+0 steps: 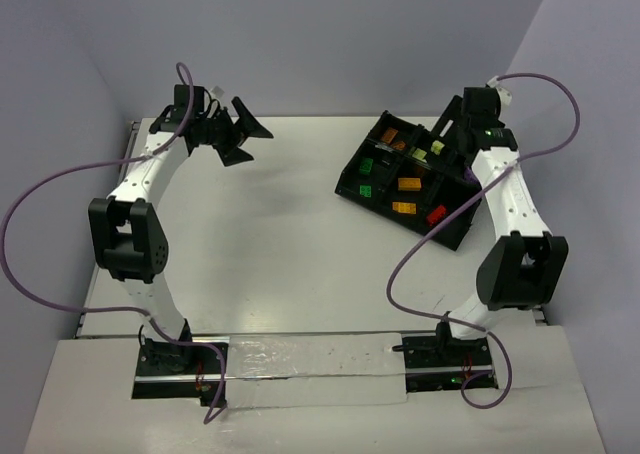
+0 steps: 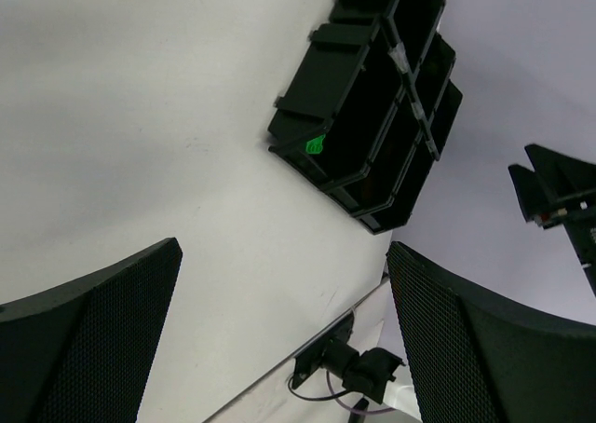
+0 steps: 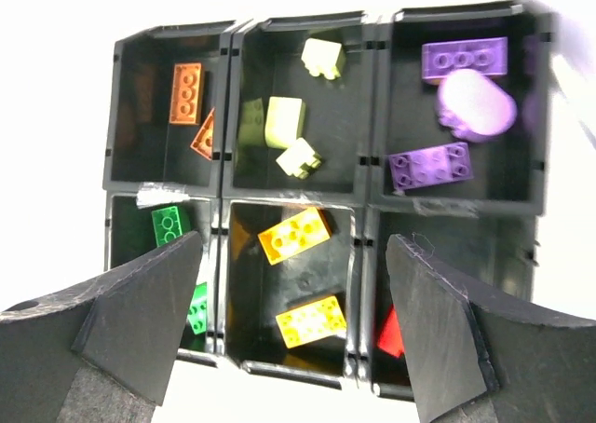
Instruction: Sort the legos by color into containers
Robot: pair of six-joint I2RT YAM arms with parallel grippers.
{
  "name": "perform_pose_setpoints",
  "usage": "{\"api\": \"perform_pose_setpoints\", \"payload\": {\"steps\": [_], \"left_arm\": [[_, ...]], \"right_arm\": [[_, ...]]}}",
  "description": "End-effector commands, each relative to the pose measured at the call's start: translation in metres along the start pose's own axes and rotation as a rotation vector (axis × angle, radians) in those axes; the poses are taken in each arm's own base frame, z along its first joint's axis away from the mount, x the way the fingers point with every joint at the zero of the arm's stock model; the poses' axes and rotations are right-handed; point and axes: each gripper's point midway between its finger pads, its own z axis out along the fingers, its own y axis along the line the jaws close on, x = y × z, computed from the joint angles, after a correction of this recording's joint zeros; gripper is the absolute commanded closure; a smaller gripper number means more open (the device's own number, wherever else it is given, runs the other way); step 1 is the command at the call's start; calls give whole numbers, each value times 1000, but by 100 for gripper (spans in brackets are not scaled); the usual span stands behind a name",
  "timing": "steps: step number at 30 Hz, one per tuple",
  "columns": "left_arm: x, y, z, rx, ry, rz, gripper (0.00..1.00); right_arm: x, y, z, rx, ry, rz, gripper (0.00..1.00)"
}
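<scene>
The white table (image 1: 300, 254) carries the black tray (image 3: 368, 115) at about 2 o'clock in the top view, where it lies turned at an angle. The left gripper (image 1: 243, 140) hangs above the table at about 11 o'clock, well apart from the tray. Its fingers are wide apart and hold nothing. The right gripper (image 3: 293, 283) is over the tray, and its fingers are also spread and empty.

In the right wrist view the six compartments hold the bricks by colour:
- At 1 o'clock are purple bricks (image 3: 464, 58), with a pale lilac rounded piece (image 3: 477, 106) that is too blurred to name surely.
- At 12 are yellow-green bricks (image 3: 284, 120).
- At 10 are orange bricks (image 3: 186, 92).
- At 6 are yellow-orange bricks (image 3: 294, 234).
- At 8 are green bricks (image 3: 169, 225).
- At 5 is a red brick (image 3: 391, 334), partly hidden behind a finger.
</scene>
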Motion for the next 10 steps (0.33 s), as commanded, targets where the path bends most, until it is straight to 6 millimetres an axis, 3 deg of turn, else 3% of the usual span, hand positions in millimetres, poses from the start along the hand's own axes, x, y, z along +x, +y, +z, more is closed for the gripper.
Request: {"api": "perform_pose_setpoints", "payload": {"steps": [1, 10], "left_arm": [[-20, -37, -25, 68, -126, 83, 1], [-16, -34, -12, 108, -89, 55, 1]], "right_arm": [[5, -23, -23, 82, -18, -1, 13], [24, -47, -40, 139, -15, -9, 13]]}}
